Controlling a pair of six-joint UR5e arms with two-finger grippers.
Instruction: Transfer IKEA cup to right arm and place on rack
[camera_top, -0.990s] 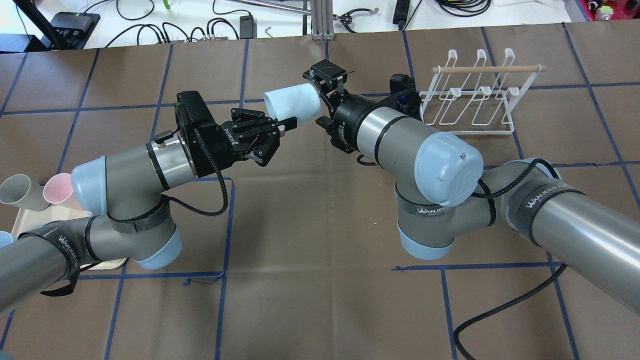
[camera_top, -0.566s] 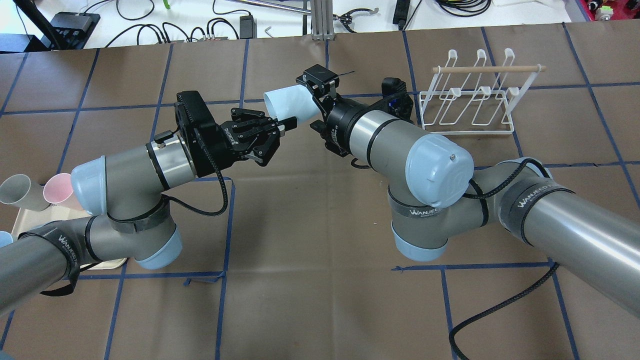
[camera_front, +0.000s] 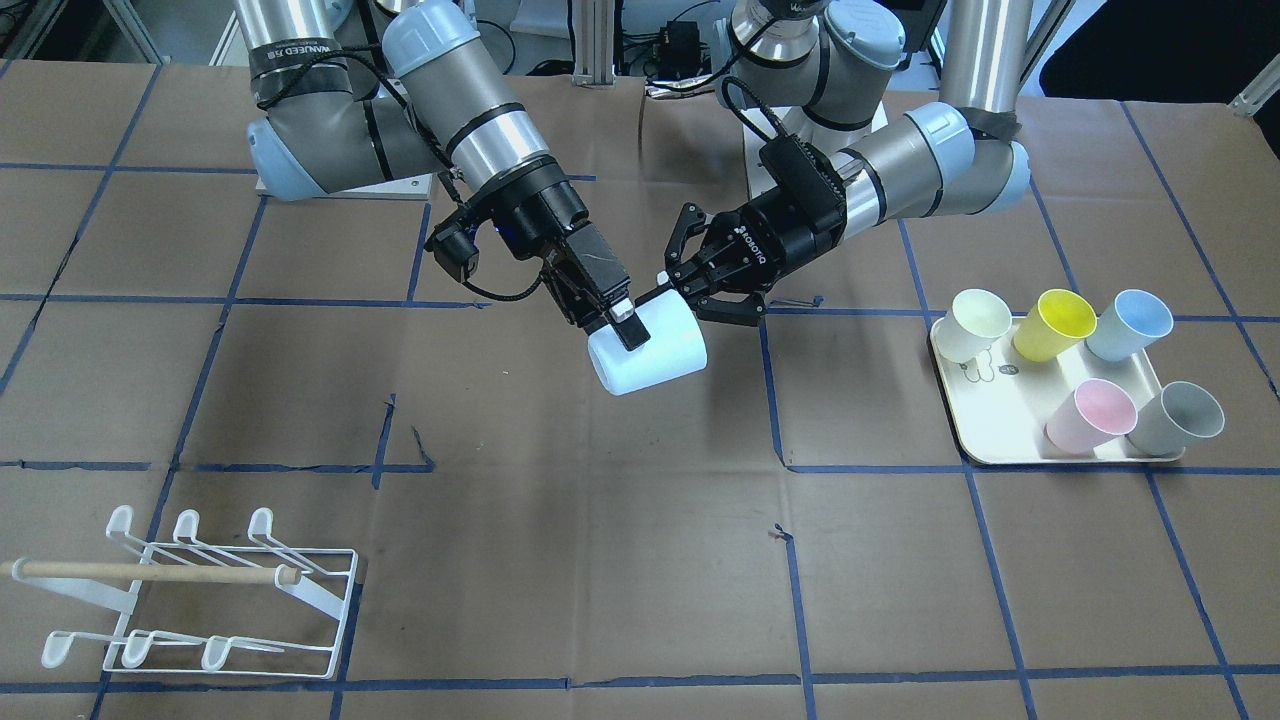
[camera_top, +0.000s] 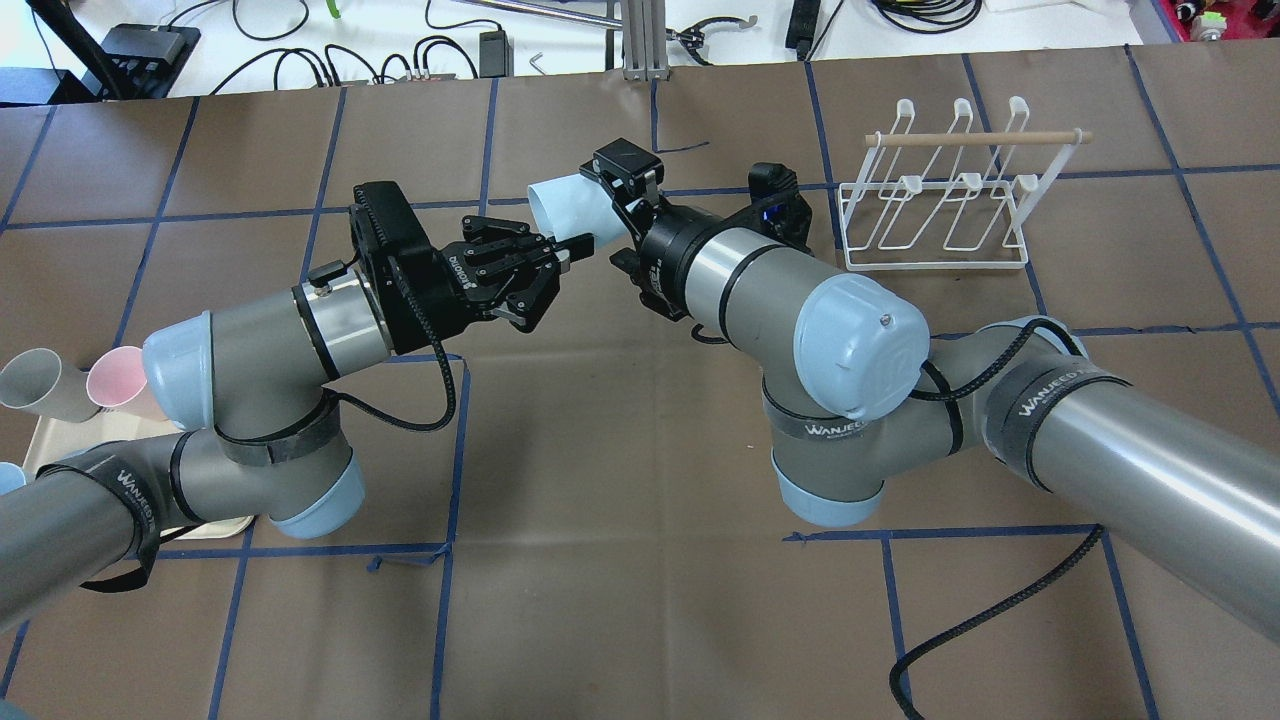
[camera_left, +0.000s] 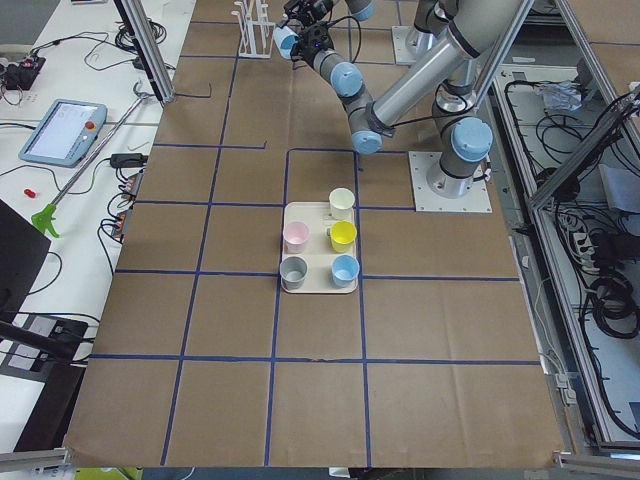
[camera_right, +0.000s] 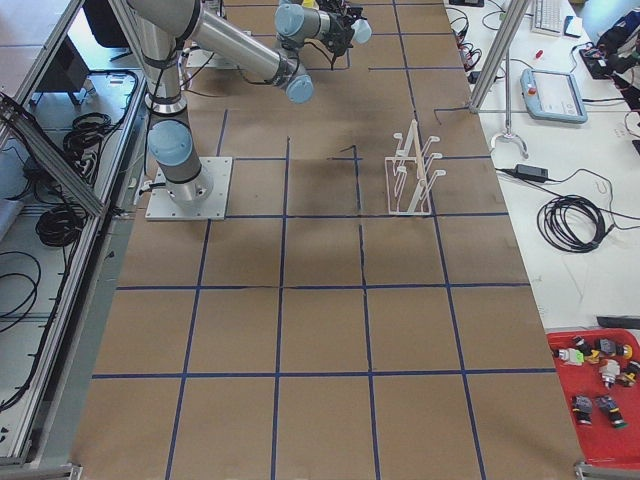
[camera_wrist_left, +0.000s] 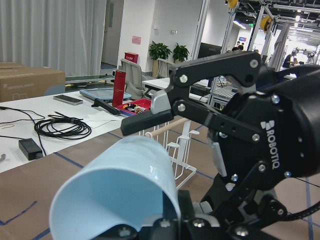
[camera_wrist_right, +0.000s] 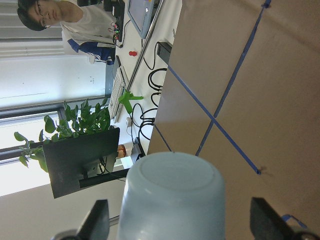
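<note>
The cup (camera_front: 648, 355) hangs over the table (camera_front: 600, 560) between my two grippers: rim in my left gripper (camera_front: 668, 290), base between the spread fingers of my right gripper (camera_wrist_right: 181, 225) (a gap on each side). The rack (camera_top: 935, 215) stands well right of my right jaws. The tray (camera_front: 1000, 440) lies well left of and behind my left jaws.

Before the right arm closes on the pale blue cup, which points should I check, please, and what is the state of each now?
1. Left pincer shut on the rim of the cup: ok.
2. Right pincer has one finger on each side of the cup's base end: ok.
3. Right pincer closed on the cup: not ok, gaps show on both sides in the right wrist view.
4. Rack prongs free of cups: ok.
5. Firmness of the left grip: cannot tell.
</note>
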